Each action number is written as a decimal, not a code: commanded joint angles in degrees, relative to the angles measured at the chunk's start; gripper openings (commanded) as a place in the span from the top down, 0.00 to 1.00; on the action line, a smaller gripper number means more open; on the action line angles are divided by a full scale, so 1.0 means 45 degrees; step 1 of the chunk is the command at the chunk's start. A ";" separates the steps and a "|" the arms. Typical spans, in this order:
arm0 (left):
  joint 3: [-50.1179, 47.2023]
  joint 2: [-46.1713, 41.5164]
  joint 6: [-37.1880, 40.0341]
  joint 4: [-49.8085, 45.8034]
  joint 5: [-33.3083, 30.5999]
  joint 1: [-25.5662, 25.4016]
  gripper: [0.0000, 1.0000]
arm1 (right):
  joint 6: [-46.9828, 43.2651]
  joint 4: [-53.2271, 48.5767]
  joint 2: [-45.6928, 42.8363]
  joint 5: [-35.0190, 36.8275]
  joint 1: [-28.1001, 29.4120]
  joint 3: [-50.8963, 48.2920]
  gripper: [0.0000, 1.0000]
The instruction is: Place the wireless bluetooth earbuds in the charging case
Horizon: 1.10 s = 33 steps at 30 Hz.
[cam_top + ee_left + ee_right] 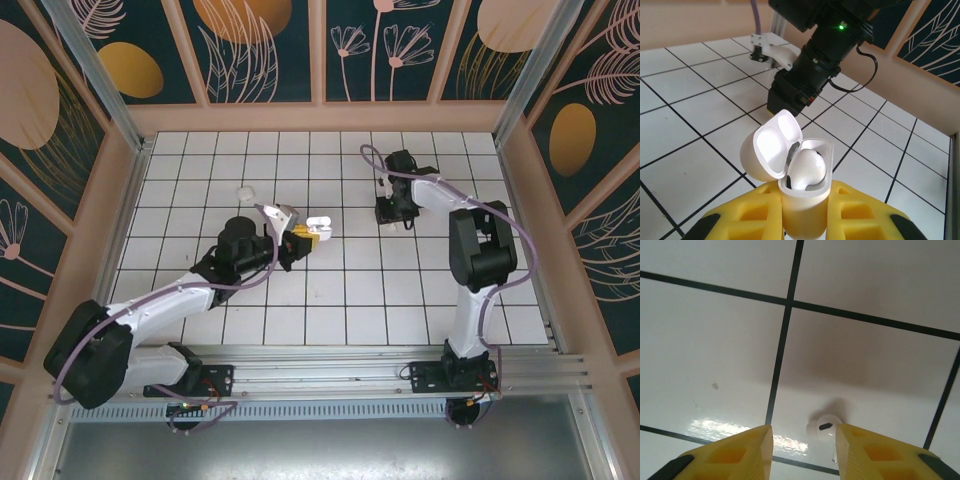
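My left gripper [305, 234] clamps the open charging case [802, 214], with a seated earbud [806, 170] inside. My right gripper [804, 440] stands parted around the loose earbud [824, 426] on the tile [715, 340], which lies toward my 3 o'clock finger. It looks light, hard and slick, so I'd pinch its bulb squarely.

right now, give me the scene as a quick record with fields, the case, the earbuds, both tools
charging case: upright, lid open, clamped in the left tool
seated earbud: one, sitting in the open top of the charging case
loose earbud: lying on the white tiled table, between the fingers of the right tool
left tool: shut on the charging case
right tool: open, low over the table, straddling the loose earbud; contact cannot be told
task status: loose earbud not yet in the case
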 commanded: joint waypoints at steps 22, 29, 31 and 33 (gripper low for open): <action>0.1424 0.1923 0.2579 0.0125 0.0739 -0.0325 1.00 | -0.1214 -0.0977 0.1087 0.0420 -0.0090 0.0642 0.64; 0.1395 0.1914 0.2536 0.0079 0.0675 -0.0327 1.00 | -0.1371 -0.1115 0.1064 0.0721 -0.0086 0.0252 0.65; 0.1418 0.1913 0.2503 0.0030 0.0644 -0.0330 1.00 | -0.1367 -0.1116 0.1062 0.0717 -0.0105 0.0173 0.65; 0.1444 0.1896 0.2478 -0.0003 0.0625 -0.0348 1.00 | -0.1343 -0.1101 0.1041 0.0717 -0.0126 0.0107 0.65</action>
